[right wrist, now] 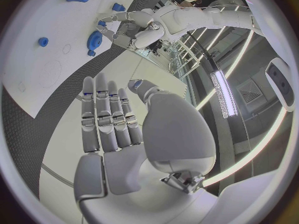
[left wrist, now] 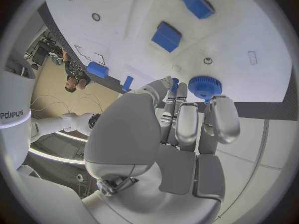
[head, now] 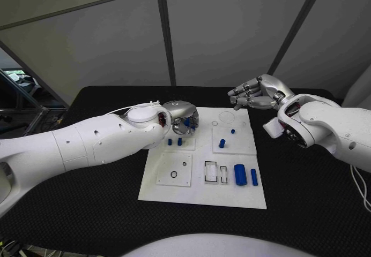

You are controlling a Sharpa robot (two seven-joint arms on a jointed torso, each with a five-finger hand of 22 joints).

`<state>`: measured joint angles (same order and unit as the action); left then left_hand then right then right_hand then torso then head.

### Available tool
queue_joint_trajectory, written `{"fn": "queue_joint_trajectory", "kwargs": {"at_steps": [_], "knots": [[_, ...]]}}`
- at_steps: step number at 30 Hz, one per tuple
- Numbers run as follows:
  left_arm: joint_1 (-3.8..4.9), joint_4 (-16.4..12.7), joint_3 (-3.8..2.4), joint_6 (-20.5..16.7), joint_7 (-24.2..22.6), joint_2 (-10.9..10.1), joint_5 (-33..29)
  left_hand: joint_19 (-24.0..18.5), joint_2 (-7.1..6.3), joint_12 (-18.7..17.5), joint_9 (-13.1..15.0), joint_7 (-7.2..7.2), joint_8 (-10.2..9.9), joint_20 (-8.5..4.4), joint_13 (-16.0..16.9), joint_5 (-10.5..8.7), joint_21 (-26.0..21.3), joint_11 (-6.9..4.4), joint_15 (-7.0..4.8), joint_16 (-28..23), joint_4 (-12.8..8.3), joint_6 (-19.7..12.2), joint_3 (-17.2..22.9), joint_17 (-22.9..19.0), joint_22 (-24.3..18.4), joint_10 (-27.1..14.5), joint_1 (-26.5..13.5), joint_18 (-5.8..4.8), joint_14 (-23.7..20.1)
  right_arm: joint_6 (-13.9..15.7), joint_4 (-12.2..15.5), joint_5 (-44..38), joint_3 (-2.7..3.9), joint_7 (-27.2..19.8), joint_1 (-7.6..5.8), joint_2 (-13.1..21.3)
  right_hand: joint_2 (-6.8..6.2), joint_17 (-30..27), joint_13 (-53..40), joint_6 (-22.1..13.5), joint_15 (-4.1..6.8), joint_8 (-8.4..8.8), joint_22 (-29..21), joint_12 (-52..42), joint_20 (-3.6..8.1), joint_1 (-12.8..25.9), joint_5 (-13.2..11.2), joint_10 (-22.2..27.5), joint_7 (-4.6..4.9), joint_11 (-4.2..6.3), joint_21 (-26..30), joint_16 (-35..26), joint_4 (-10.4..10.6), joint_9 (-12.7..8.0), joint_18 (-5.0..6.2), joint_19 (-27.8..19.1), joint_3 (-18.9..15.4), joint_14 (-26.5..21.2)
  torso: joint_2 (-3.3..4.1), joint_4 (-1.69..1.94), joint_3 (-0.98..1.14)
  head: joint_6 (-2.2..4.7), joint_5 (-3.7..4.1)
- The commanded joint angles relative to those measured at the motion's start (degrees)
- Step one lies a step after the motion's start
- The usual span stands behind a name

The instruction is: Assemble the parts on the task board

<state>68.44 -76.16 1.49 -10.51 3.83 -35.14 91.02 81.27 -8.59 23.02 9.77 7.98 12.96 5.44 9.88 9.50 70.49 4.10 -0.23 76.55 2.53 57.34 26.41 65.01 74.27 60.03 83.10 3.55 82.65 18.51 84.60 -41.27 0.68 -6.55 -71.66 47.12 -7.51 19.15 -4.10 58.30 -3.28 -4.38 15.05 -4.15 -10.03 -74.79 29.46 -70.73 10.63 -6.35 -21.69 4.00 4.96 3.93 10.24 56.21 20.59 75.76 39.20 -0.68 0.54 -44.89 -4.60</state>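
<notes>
Here the left hand [left wrist: 181,119] reaches for the small blue toothed plastic gear [left wrist: 205,86] at the far left corner of the white flat task board [head: 202,195].

Its fingers are mostly closed, fingertips above the board; whether they grip it I cannot tell. The gear looks light, stiff and hard, its teeth offering purchase, so a pinch across the rim should serve best. The right hand [head: 257,92] hovers beyond the board's far edge, fingers loosely extended, holding nothing.

The black table [head: 309,209] carries the white task board [head: 202,193].
</notes>
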Motion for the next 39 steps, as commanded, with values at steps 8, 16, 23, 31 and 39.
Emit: {"fn": "queue_joint_trajectory", "kwargs": {"at_steps": [8,16,23,31,39], "knots": [[0.08,-2.4,-1.71,-1.2,-0.6,-2.5,0.4,0.5,-0.37,-0.6,-0.1,0.09,-0.4,0.05,-0.2,0.15,0.4,0.11,-0.01,0.3,0.0,0.6,0.5,0.1,0.3,0.6,-0.1,0.90,0.4,-0.3,-0.1,0.0,0.04,-0.5,-0.11,0.0,0.10,-0.1,0.1,0.1,-0.24,0.20,-0.1,0.2,0.04,0.3,0.3,0.1,0.29,-0.41,0.3,-0.3,0.2,0.0,0.18,0.4,0.2,0.0,0.03,-0.03,0.02,0.16,-0.29],[-0.11,-4.3,-1.89,0.1,0.4,-6.3,-0.4,0.5,-0.48,-0.8,-0.2,0.06,-0.5,0.07,-0.2,0.12,0.5,0.11,0.00,0.4,0.0,0.8,0.5,0.0,0.4,0.8,-0.5,0.88,0.4,-0.3,0.0,0.0,0.04,-0.4,-0.11,0.3,0.10,-0.1,0.1,0.1,-0.24,0.20,-0.1,0.2,0.04,0.3,0.3,0.1,0.29,-0.41,0.3,-0.3,0.2,0.0,0.18,0.4,0.2,0.0,0.01,0.06,0.02,0.23,-0.31],[-1.17,-5.2,-1.90,0.6,0.9,-8.4,-0.7,0.4,-0.57,-0.9,-0.2,0.06,-0.5,0.08,-0.2,0.11,0.5,0.10,0.00,0.4,0.0,0.9,0.5,0.0,0.4,0.9,-0.7,0.89,0.4,-0.3,0.0,0.0,0.04,-0.5,-0.11,0.3,0.18,-0.1,0.1,0.1,-0.23,0.18,-0.1,0.2,0.04,0.3,0.3,0.1,0.28,-0.40,0.3,-0.3,0.2,0.0,0.18,0.5,0.2,0.1,0.00,-0.05,-0.04,0.31,-0.53],[-1.53,-5.3,-1.90,1.5,1.1,-8.9,-0.9,0.4,-0.70,-1.1,-0.2,0.03,-0.6,0.09,-0.3,0.09,0.5,0.09,0.00,0.4,0.1,1.0,0.6,-0.1,0.4,1.1,-1.0,0.90,0.4,-0.3,0.0,0.0,0.03,-0.5,-0.11,0.3,0.18,-0.1,0.1,0.1,-0.23,0.18,-0.1,0.2,0.04,0.3,0.3,0.1,0.28,-0.40,0.3,-0.3,0.2,0.0,0.18,0.5,0.2,0.1,0.04,-0.18,0.01,0.26,-0.60],[-1.61,-5.2,-1.90,2.2,1.5,-8.9,-1.3,0.4,-0.86,-1.3,-0.3,0.01,-0.8,0.11,-0.3,0.06,0.5,0.09,0.01,0.4,0.2,1.0,0.5,-0.2,0.4,1.2,-1.5,0.90,0.4,-0.3,0.0,0.0,0.03,-0.5,-0.11,0.3,0.18,-0.1,0.1,0.1,-0.23,0.18,-0.1,0.2,0.04,0.3,0.3,0.1,0.28,-0.40,0.3,-0.3,0.2,0.0,0.18,0.5,0.2,0.1,0.03,-0.07,0.04,0.26,-0.58]]}}
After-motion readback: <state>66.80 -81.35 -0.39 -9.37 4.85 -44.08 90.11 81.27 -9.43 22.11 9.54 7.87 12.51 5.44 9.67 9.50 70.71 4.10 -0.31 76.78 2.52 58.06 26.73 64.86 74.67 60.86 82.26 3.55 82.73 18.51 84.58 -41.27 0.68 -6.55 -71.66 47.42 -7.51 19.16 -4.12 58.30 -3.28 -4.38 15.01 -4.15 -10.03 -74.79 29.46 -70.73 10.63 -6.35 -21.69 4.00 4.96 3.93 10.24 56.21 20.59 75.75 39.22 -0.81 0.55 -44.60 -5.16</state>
